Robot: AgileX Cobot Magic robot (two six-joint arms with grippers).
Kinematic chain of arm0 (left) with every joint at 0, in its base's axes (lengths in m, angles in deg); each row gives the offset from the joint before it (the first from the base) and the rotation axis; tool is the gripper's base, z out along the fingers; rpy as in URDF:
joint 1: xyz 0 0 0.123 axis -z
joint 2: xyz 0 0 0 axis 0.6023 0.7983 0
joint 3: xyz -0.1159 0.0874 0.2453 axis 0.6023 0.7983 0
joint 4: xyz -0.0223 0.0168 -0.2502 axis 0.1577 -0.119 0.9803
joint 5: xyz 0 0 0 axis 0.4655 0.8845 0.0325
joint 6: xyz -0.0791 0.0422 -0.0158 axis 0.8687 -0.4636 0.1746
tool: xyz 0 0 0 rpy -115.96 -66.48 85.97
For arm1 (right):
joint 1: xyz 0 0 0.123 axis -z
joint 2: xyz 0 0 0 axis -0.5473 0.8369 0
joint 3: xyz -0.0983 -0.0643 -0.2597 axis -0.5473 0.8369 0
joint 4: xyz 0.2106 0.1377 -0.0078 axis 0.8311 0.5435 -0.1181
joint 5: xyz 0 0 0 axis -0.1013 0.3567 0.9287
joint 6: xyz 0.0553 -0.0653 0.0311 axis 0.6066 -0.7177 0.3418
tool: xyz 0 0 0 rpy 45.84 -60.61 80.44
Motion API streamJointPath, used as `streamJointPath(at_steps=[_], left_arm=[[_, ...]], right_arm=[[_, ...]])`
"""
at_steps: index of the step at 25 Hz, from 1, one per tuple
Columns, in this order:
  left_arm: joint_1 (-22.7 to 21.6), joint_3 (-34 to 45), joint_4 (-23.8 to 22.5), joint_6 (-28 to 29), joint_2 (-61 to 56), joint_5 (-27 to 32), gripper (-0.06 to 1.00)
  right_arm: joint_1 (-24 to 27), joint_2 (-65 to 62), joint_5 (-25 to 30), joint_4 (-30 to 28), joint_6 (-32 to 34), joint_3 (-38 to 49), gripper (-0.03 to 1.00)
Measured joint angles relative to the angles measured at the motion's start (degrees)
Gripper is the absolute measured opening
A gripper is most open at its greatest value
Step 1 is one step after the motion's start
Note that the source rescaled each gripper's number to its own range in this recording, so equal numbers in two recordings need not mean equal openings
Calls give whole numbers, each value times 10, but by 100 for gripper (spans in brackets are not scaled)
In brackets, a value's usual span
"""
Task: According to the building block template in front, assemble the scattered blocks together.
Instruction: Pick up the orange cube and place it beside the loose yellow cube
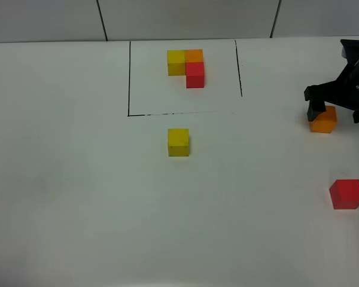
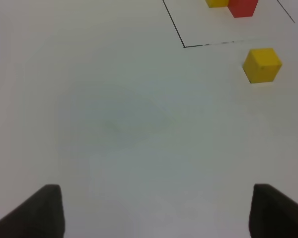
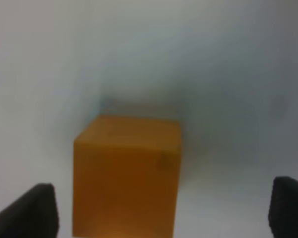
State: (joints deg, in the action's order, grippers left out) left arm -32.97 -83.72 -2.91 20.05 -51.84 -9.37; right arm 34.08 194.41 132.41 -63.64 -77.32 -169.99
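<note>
The building block template (image 1: 187, 66) is an L of yellow, orange and red cubes inside a thin black outline (image 1: 129, 78) at the far middle of the table. Part of the template (image 2: 242, 7) shows in the left wrist view. The scattered yellow cube (image 1: 178, 142) (image 2: 261, 65) sits just in front of the outline. The scattered orange cube (image 1: 323, 121) (image 3: 126, 173) sits at the right, between the open fingers of my right gripper (image 1: 336, 113) (image 3: 164, 206). The scattered red cube (image 1: 346, 194) lies nearer, at the right edge. My left gripper (image 2: 159, 210) is open and empty over bare table.
The white table (image 1: 78, 179) runs to a grey panelled wall (image 1: 185, 18) at the back. The left arm is out of the exterior high view.
</note>
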Motion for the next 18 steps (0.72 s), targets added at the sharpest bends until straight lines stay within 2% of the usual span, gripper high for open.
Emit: streamJointPath(at_steps=[8, 10, 12, 13, 16, 18], left_arm=[[0, 0, 0, 0, 0, 0, 73], [0, 0, 0, 0, 0, 0, 73], [0, 0, 0, 0, 0, 0, 73], [0, 0, 0, 0, 0, 0, 73], [0, 0, 0, 0, 0, 0, 73], [0, 0, 0, 0, 0, 0, 73]], right_arm=[[0, 26, -21, 1, 0, -2, 76], [0, 27, -21, 2, 0, -2, 72], [0, 27, -22, 2, 0, -2, 60], [0, 27, -22, 2, 0, -3, 49], [0, 27, -22, 3, 0, -3, 0], [-2, 25, -16, 1, -9, -3, 3]])
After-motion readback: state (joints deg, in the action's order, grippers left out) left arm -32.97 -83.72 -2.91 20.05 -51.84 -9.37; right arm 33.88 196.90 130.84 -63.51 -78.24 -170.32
